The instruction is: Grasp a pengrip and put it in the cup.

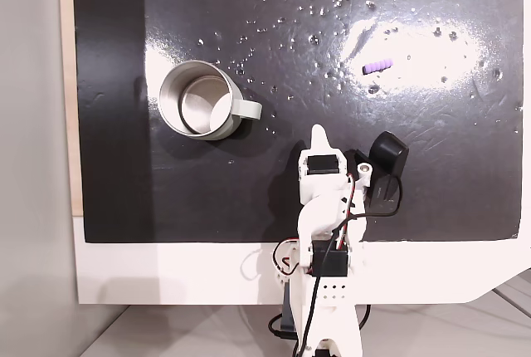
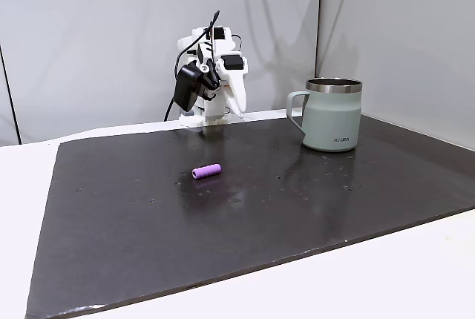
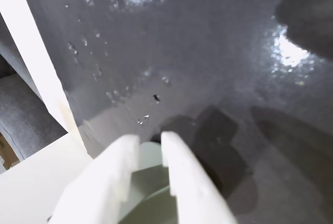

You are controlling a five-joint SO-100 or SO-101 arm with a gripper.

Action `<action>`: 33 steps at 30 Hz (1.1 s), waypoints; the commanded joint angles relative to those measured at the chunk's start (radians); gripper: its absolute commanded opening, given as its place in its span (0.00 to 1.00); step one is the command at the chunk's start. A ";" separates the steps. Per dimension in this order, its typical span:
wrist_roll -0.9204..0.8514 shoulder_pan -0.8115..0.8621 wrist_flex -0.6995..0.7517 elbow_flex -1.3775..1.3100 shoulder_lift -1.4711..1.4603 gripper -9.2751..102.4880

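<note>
While the arm sits folded back at the table's edge, the fingers (image 3: 151, 140) point down at the dark mat (image 3: 208, 52) in the wrist view, two white tips with only a narrow slit between them and nothing held in that slit. In a fixed view from above, the fingers (image 1: 319, 134) show as a single white tip above the arm's base, so the tips are as good as together. The pengrip (image 1: 377, 66), a small light-purple ribbed cylinder, lies on its side on the mat, up and to the right of the fingers in that view, well apart from them and sitting in a patch of glare. The cup (image 1: 199, 100) stands upright to the upper left of the fingers, its loop handle turned toward the right, its inside shiny. From the side fixed view, the fingers (image 2: 239, 104) hang at the far edge of the mat, the pengrip (image 2: 206, 171) lies nearer the camera than they do, and the cup (image 2: 332, 115) stands off to their right, handle facing left.
</note>
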 commanded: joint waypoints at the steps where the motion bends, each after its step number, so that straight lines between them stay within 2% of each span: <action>1: -0.031 -0.002 0.023 -0.175 -0.117 0.08; 6: -0.029 0.000 0.084 -0.528 -0.578 0.09; 10: -0.032 0.000 0.092 -0.726 -0.798 0.09; 18: -0.057 0.008 0.155 -1.031 -1.134 0.11; 33: -0.021 0.052 0.187 -1.348 -1.575 0.11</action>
